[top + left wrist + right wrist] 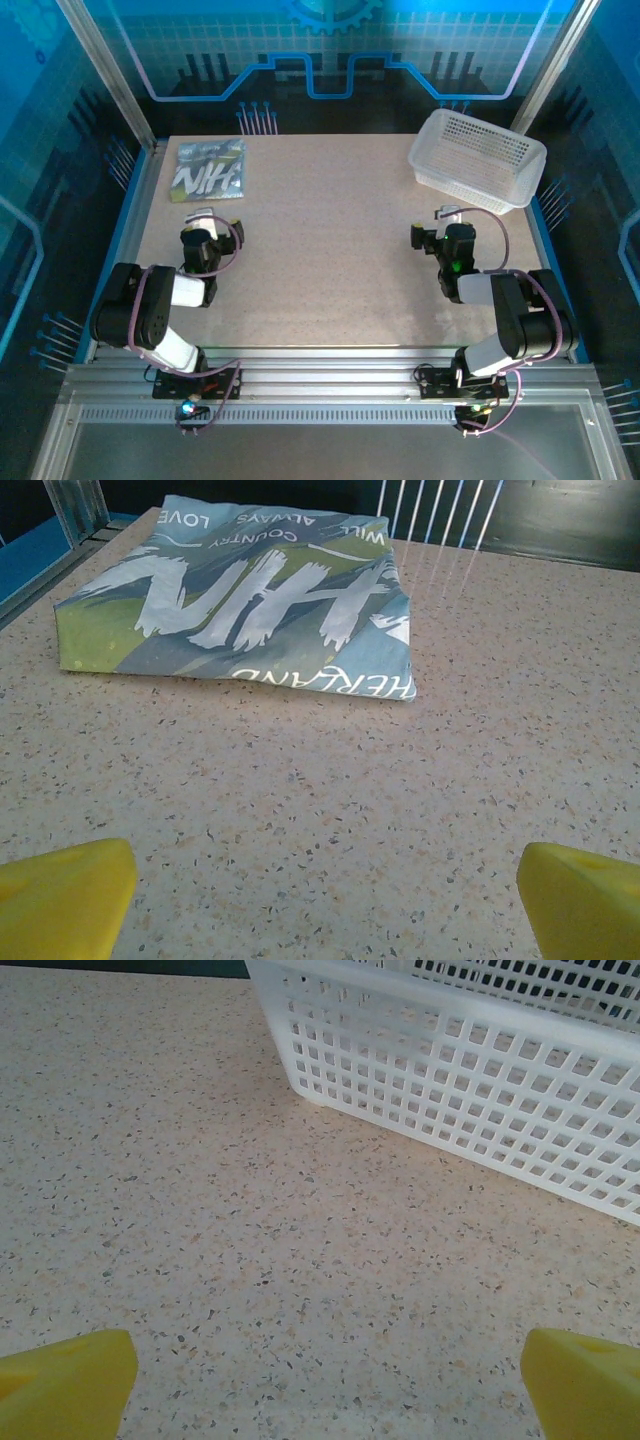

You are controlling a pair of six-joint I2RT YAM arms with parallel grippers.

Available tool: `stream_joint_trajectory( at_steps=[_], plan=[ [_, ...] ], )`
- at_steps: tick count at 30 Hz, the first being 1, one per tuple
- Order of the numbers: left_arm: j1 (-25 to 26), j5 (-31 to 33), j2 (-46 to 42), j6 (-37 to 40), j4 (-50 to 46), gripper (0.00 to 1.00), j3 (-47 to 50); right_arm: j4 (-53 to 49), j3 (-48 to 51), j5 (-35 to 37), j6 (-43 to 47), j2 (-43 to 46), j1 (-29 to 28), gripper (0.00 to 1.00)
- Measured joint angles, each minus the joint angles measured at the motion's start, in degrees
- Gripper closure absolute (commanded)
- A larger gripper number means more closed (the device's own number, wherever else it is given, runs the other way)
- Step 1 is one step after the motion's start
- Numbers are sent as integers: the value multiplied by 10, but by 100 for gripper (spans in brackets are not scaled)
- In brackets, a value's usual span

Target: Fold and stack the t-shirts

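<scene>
Left jaws spread wide, yellow fingertips (60,895) out at either edge of the wrist view, gripping nothing. Right jaws are just as wide, fingertips (585,1380) apart, and empty too. Under both runs the speckled counter (330,260). Over in the far-right corner sits the white lattice basket (478,160), set askew, with the right jaws pointed at its near wall and clear of it. In the far-left corner lies the t-shirt (209,170), folded to a flat rectangle with its white lettering up. The left jaws face it, near but apart.
</scene>
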State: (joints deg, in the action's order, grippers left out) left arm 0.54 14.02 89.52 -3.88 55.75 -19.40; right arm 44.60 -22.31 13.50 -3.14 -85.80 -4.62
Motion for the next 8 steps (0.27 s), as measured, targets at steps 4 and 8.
stream_joint_trajectory(
  at_steps=[4, 8],
  plan=[
    [0, 0, 0, 0, 0, 1, 0, 0, 0, 1, 2, 0, 0, 0],
    [0, 0, 0, 0, 0, 1, 0, 0, 0, 1, 2, 0, 0, 0]
  ],
)
